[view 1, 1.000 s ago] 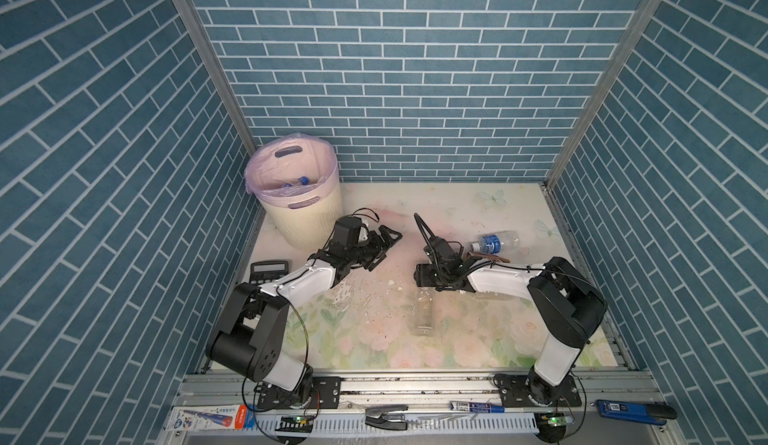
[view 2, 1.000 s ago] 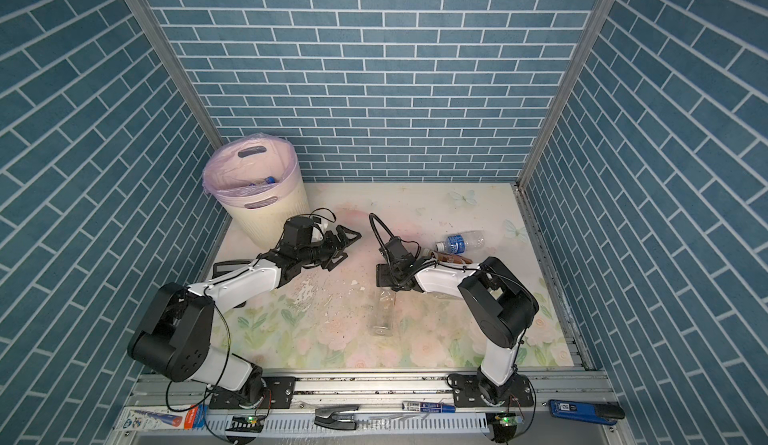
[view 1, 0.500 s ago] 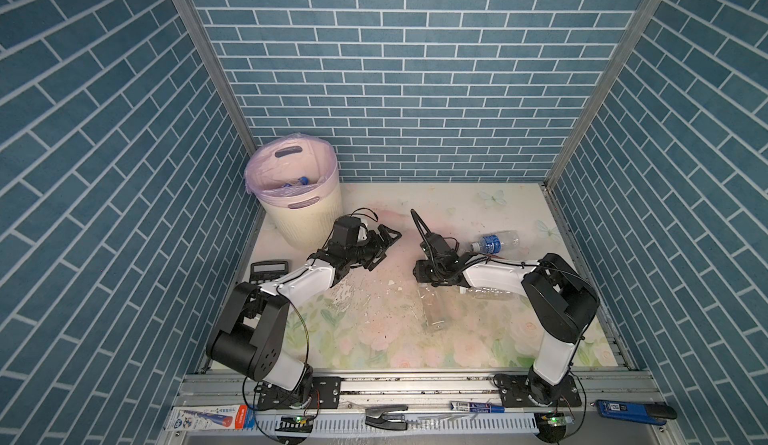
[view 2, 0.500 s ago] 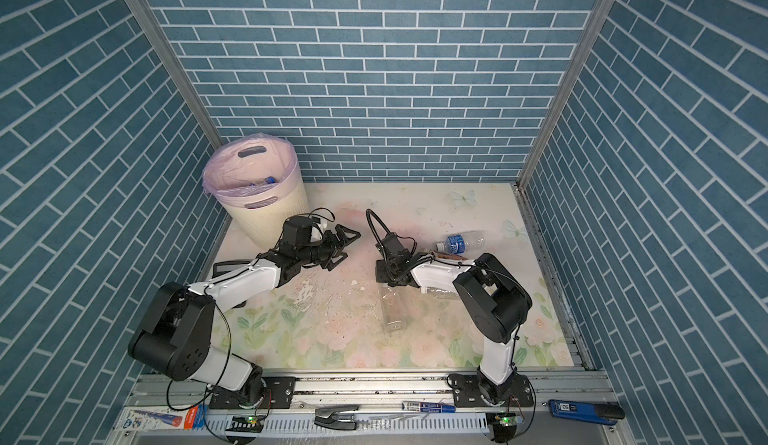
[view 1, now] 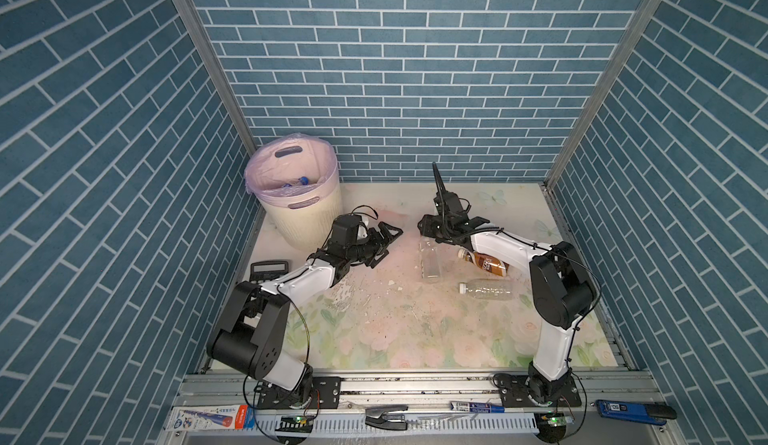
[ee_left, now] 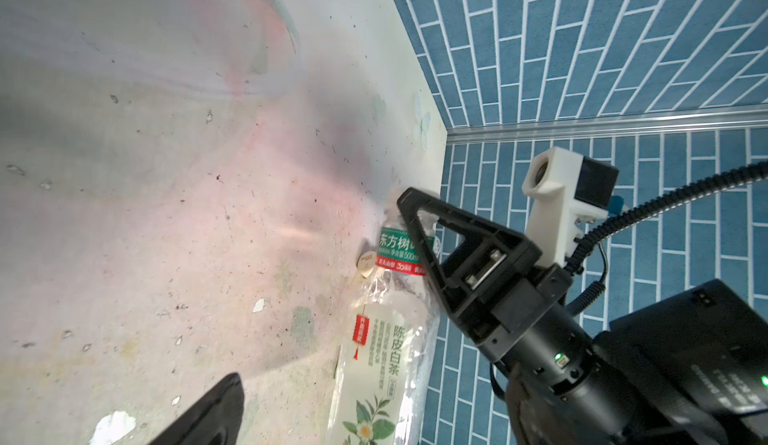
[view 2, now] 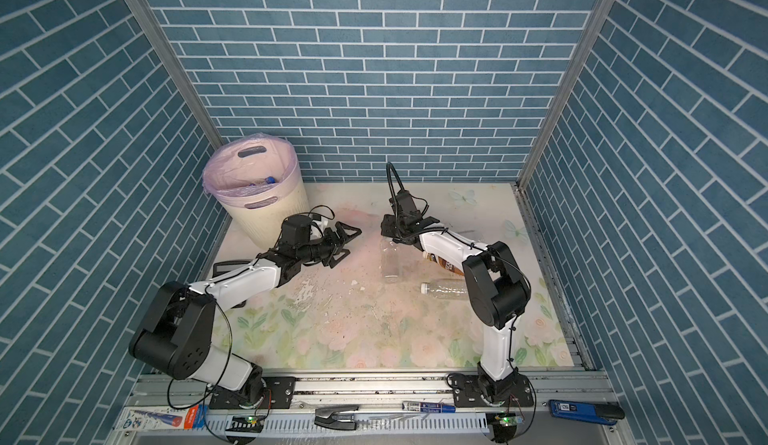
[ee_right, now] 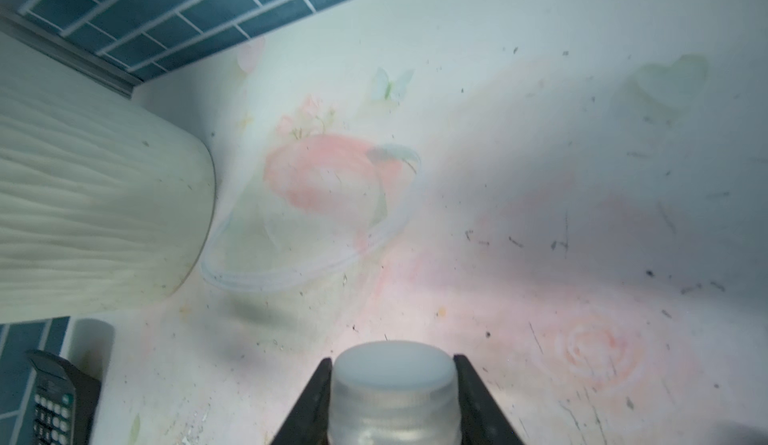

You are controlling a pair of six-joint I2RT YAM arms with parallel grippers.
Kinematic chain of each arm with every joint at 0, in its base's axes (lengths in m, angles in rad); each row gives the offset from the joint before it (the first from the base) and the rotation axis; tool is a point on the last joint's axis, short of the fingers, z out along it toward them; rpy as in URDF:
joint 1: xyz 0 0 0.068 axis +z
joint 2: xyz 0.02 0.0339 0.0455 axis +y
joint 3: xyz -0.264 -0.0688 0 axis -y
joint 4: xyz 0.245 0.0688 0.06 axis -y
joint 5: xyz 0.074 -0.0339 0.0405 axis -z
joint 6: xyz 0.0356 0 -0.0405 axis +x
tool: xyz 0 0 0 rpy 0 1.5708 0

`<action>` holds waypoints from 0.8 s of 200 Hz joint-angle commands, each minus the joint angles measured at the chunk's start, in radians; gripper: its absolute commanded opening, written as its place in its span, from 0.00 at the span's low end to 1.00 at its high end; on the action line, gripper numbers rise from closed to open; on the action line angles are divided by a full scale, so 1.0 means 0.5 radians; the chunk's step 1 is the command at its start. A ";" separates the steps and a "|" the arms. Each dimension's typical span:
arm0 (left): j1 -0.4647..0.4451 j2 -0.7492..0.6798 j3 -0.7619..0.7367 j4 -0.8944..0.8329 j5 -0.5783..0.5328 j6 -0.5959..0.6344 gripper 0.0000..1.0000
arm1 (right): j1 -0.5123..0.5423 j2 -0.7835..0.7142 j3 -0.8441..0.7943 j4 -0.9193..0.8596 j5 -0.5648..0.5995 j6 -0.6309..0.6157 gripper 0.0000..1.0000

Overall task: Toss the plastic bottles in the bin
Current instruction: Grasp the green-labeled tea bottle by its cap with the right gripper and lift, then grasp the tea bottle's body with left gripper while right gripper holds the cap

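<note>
Right gripper (ee_right: 392, 397): fingers pressed onto the white cap (ee_right: 392, 366) of a clear bottle (view 1: 431, 262); the pinch is on the cap alone, with the body trailing below the jaws; whether the base is off the table (view 1: 374, 318) cannot be told; hazard: the smooth round cap may twist or slip out if the body swings in transit; left gripper (view 1: 384, 242), spread wide and empty, lies near, between this gripper and the bin (view 1: 299, 218); hazard: a direct carry could knock the dangling body against it; bin well apart beyond, far taller than the bottle, pink bag (view 1: 266, 172) folded over its rim; hazard: a low carry strikes the wall, an early release bounces off; brown-labelled bottle (view 1: 484, 263) and second clear bottle (view 1: 486, 290) lie behind the gripper, by its forearm, liable to be swept; calculator (view 1: 270, 270) beside the bin, not for disposal.
</note>
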 commanded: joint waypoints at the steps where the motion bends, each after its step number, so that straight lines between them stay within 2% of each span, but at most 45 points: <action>1: -0.036 0.048 0.007 0.168 0.087 -0.022 0.99 | -0.001 -0.009 0.172 -0.004 0.006 0.007 0.31; 42: -0.103 0.147 0.082 0.279 0.220 -0.037 0.99 | -0.008 -0.013 0.360 0.027 -0.045 0.047 0.31; 71: -0.104 0.155 0.079 0.307 0.223 -0.047 0.97 | -0.008 0.030 0.456 0.015 -0.060 0.057 0.30; 121: -0.109 0.183 0.068 0.489 0.261 -0.103 0.95 | 0.011 0.061 0.411 0.164 -0.094 0.187 0.29; 160: -0.119 0.190 0.085 0.485 0.275 -0.089 0.91 | 0.070 0.156 0.496 0.169 -0.094 0.205 0.29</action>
